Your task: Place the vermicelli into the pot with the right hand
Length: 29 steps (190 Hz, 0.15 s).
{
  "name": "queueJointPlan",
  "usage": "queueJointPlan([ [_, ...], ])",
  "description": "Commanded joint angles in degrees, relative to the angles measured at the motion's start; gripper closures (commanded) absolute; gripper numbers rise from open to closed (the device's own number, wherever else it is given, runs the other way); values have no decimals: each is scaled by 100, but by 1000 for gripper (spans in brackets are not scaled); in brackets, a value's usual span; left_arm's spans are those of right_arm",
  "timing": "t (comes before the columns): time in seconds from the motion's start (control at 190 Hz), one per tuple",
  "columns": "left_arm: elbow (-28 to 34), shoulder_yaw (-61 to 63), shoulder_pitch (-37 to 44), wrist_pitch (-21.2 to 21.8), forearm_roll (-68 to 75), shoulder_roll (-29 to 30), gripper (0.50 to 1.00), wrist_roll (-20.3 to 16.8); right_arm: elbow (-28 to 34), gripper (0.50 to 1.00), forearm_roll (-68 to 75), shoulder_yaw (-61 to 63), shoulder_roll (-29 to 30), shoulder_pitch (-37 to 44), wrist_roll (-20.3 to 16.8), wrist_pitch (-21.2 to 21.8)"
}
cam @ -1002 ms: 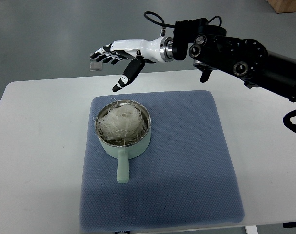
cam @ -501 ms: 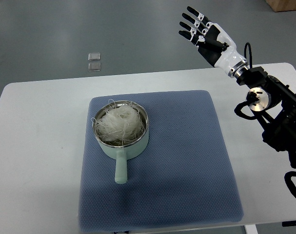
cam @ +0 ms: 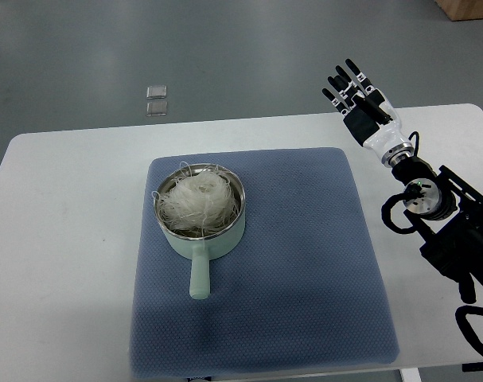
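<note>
Vermicelli [cam: 196, 199] nest in pot [cam: 225, 235], handle toward camera

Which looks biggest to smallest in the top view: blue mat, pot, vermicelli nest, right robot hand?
1. Blue mat
2. Pot, handle included
3. Vermicelli nest and right robot hand look about alike; the raised robot hand sits nearer the camera, so I won't rank them.

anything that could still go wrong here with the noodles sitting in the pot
Loose strands of the vermicelli hang over the rim of the pot, so some could slip out onto the blue mat if it is bumped. The pot's handle juts toward the near edge and might catch a passing arm. The right hand is open and well clear.
</note>
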Motion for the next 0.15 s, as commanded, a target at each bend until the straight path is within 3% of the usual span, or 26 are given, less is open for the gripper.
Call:
queueJointPlan([
  [0.0,0,0,0,0,6,0,500,0,-6,570,-3,0,7,-2,6,9],
  [0.148,0,0,0,0,6,0,500,0,-6,570,-3,0,7,-2,-3,9],
])
